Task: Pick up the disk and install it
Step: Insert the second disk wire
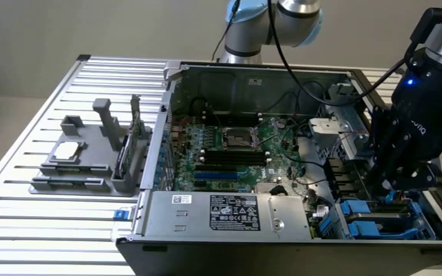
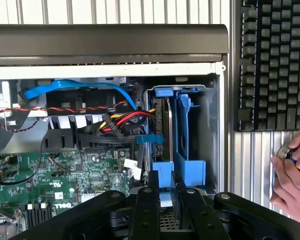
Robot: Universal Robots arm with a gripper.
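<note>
Gripper [image 2: 162,200] fingers stand close together just above the drive bay [image 2: 210,145], part open, with nothing held between them.

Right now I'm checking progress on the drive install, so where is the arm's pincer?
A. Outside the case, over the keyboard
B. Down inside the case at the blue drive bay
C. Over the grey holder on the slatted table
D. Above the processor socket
B: the pincer reaches into the open computer case, right at the blue drive bay.
</note>
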